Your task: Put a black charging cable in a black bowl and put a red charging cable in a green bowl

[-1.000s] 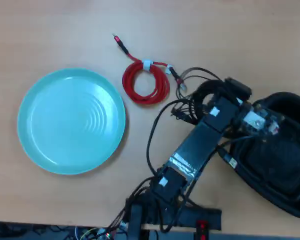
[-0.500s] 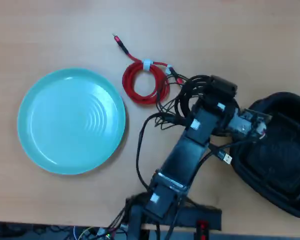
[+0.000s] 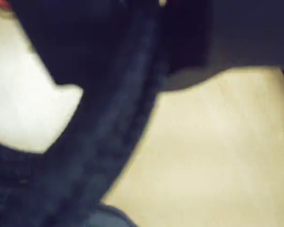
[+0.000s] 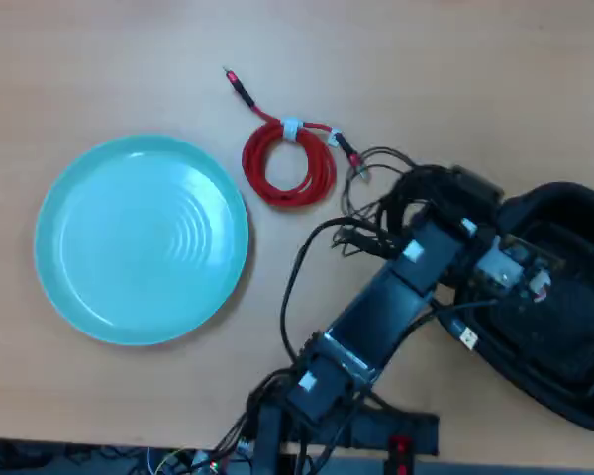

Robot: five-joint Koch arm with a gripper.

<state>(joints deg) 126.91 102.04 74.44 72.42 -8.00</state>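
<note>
In the overhead view my gripper (image 4: 523, 265) hovers over the left part of the black bowl (image 4: 574, 341) at the right edge. It is shut on the black charging cable, whose coil is lost against the dark arm and bowl. The cable's silver-tipped plug (image 4: 467, 337) hangs by the bowl's left rim. The red charging cable (image 4: 289, 164) lies coiled with a white tie on the table, up and left of the arm. The green bowl (image 4: 141, 239) sits empty at the left. The wrist view is blurred, showing a dark band (image 3: 109, 142) over tan table (image 3: 217, 151).
The arm's base (image 4: 327, 426) stands at the bottom edge with thin black wires (image 4: 371, 213) looping beside the arm. Bare wooden table runs across the top (image 4: 455, 59) and between the green bowl and the arm.
The arm swung left, away from the black bowl, then back right. The gripper now sits over the bowl's left part, and the silver plug has followed it down and right.
</note>
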